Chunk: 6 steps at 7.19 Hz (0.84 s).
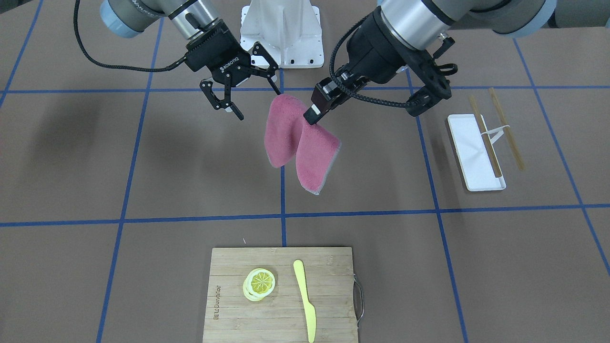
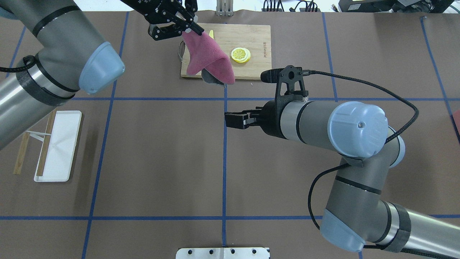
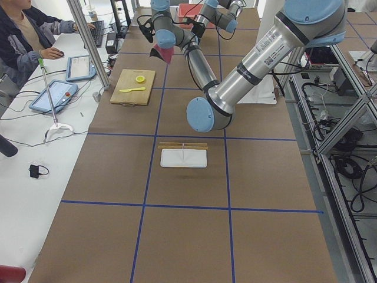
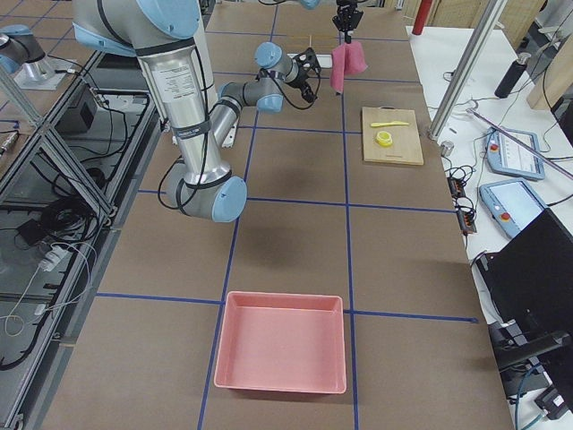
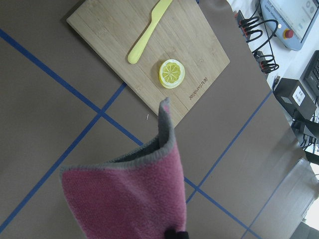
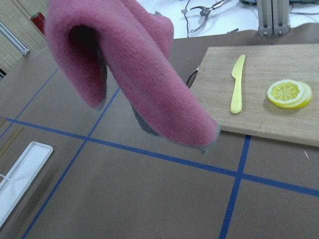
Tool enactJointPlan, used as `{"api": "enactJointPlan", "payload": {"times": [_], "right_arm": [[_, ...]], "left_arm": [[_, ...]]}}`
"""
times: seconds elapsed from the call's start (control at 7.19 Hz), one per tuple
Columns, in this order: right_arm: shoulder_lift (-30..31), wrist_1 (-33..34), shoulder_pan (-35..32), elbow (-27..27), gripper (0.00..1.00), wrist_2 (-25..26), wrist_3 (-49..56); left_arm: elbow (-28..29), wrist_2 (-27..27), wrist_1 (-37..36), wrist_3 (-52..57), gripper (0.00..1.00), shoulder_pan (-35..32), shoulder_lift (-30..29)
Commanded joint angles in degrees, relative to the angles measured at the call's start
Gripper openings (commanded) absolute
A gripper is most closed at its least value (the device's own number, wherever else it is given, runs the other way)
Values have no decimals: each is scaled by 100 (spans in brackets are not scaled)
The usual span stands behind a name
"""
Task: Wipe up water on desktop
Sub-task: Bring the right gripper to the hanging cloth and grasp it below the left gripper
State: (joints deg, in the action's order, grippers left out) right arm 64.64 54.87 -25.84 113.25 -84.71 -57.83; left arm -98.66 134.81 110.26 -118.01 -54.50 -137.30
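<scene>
Looks like pre-wipe carry: left gripper (image 1: 312, 114) fingers pinch the pink cloth (image 1: 314, 157) mid-frame, clear above the tabletop (image 1: 190, 166), right gripper (image 1: 259, 105) fingers spread just beside it; next you'd close the right gripper on it and let go with the left.

One camera hangs behind the robot's shoulders, looking forward and down over the tabletop (image 2: 151, 154). Another faces it from across the far edge, looking steeply down. Both share the cutting board (image 2: 258, 39) at that far edge. Two side cameras look along the tabletop from its left and right ends, set high and well back. Each wrist camera sits close in, and both catch the pink cloth (image 5: 129, 199) and the same board.
</scene>
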Motion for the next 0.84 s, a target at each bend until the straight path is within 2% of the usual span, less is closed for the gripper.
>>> {"api": "enactJointPlan", "payload": {"times": [0.0, 0.28, 0.7], "right_arm": [[-4, -337, 158, -4, 100, 892, 378], [-13, -337, 263, -57, 100, 1254, 703], [-144, -328, 272, -83, 100, 1290, 703]], "left_arm": [[-171, 1, -22, -195, 0, 27, 54], [-207, 1, -22, -309, 0, 105, 54], [-355, -8, -31, -327, 0, 263, 107]]}}
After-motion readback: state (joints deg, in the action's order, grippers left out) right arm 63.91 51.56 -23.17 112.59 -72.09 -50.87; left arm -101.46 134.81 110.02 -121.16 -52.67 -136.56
